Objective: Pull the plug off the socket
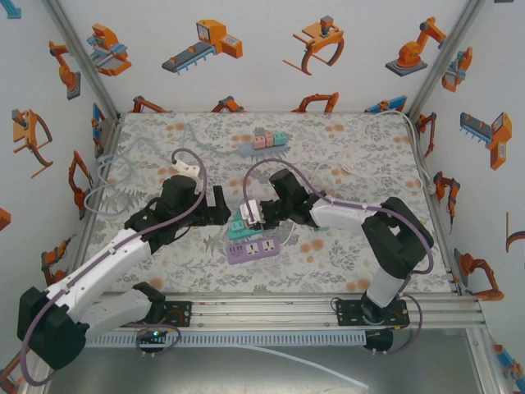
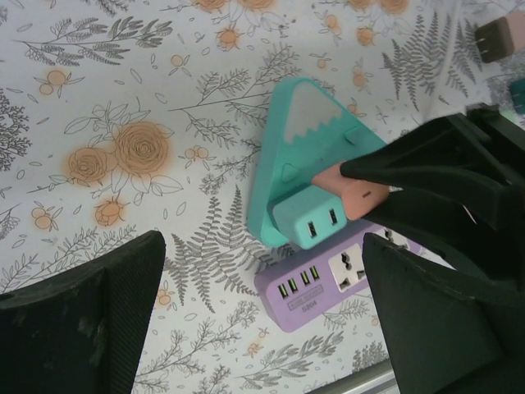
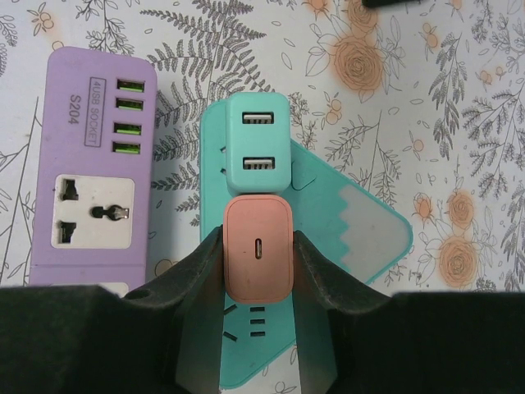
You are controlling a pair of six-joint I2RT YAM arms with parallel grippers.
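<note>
Pinched by its flat sides between the right jaws: plug (image 3: 257, 250), seated in the socket (image 3: 312, 197) beneath them. Probably light, rigid, slick plastic, its prongs gripped by the socket; best pulled straight. Left jaws spread wide, empty.

Top camera looks down from behind; both close wrist views share the socket (image 2: 299, 135).

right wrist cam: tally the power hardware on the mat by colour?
Teal: 2 (socket base, USB adapter)
Purple: 1 (power strip)
Salmon: 1 (plug)
Total: 4
</note>
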